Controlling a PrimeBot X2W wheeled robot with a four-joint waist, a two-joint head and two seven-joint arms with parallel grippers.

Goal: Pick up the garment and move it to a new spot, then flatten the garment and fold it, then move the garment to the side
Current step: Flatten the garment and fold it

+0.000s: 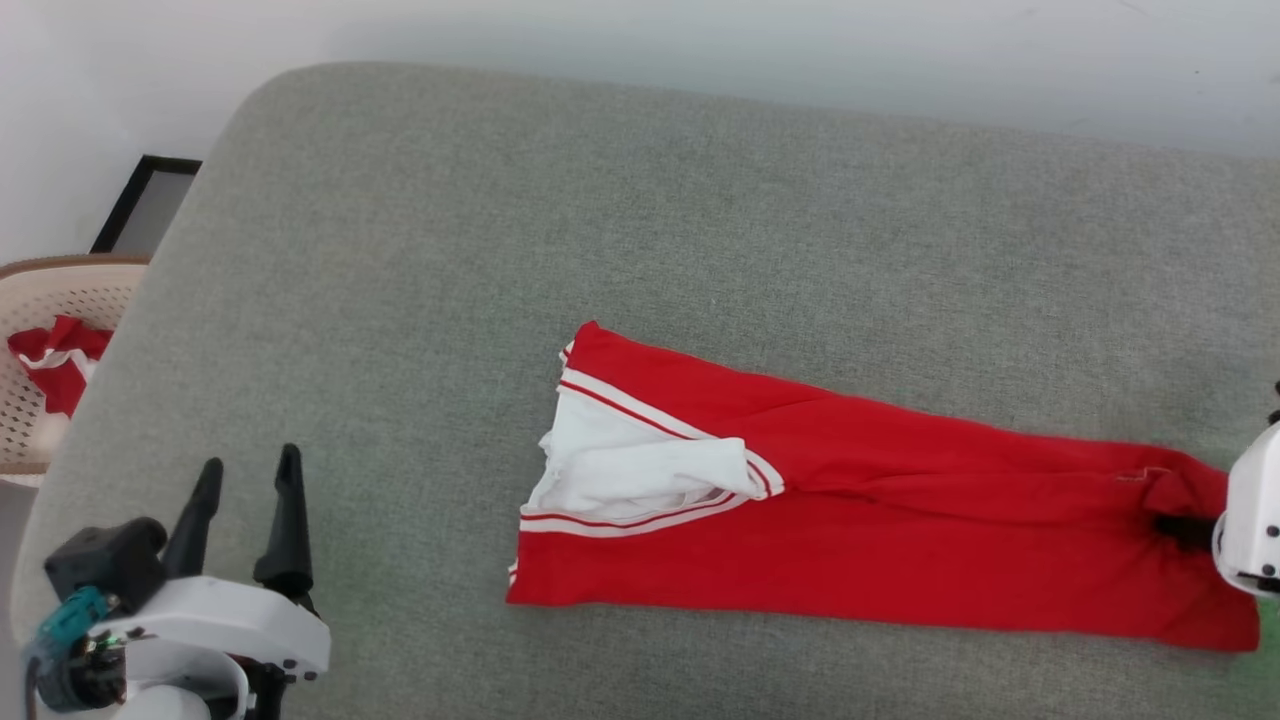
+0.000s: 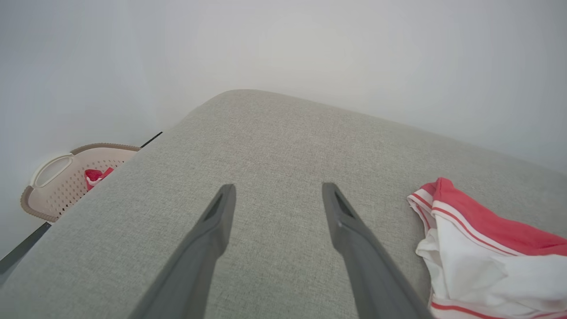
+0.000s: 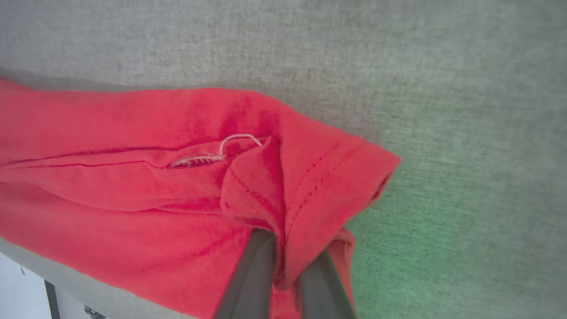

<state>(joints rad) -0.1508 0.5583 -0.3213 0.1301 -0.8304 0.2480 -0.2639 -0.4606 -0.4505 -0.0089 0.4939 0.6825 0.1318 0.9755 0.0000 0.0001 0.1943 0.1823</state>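
The garment [image 1: 880, 540], a red T-shirt with white sleeves, lies folded into a long strip across the grey cushion [image 1: 600, 250]. Its white sleeves with red stripe trim sit at the strip's left end [image 2: 483, 261]. At the strip's right end, my right gripper [image 1: 1190, 530] is shut on a fold of the red hem [image 3: 283, 212]; cloth bunches between the two dark fingers [image 3: 252, 270]. My left gripper [image 1: 245, 495] hovers open over bare cushion at the lower left, well apart from the shirt, its fingers [image 2: 212, 230] spread wide.
A beige perforated laundry basket [image 1: 60, 300] holding red-and-white cloth stands left of the cushion, also in the left wrist view [image 2: 66, 177]. A dark frame [image 1: 140, 200] leans by the white wall. The cushion's back and left parts are bare.
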